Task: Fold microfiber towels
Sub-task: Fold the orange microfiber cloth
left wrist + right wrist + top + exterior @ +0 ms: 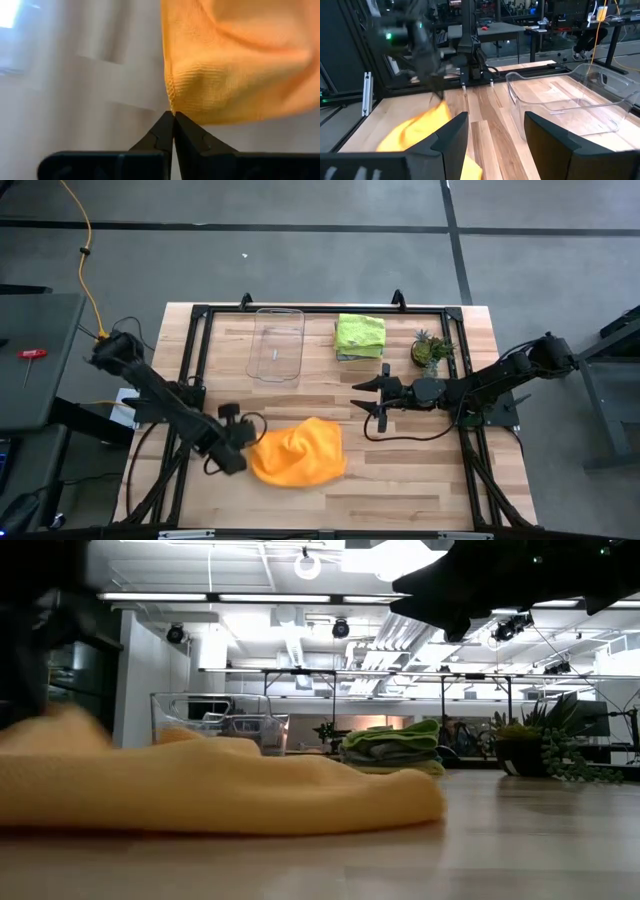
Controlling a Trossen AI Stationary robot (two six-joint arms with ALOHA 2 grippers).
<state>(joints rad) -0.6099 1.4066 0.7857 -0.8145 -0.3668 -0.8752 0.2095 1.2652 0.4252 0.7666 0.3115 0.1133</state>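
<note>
While the left gripper pinches the orange towel's edge between closed fingertips, the right gripper hovers open above the table

A robotics lab or workshop — the low view looks past the wooden bench into an open hall of ceiling strip lights and metal racks (upper half of the frame), with more workbenches; the high view shows a yellow cable across the concrete floor.

Orange towel seemingly woven cloth; table wood.
</note>
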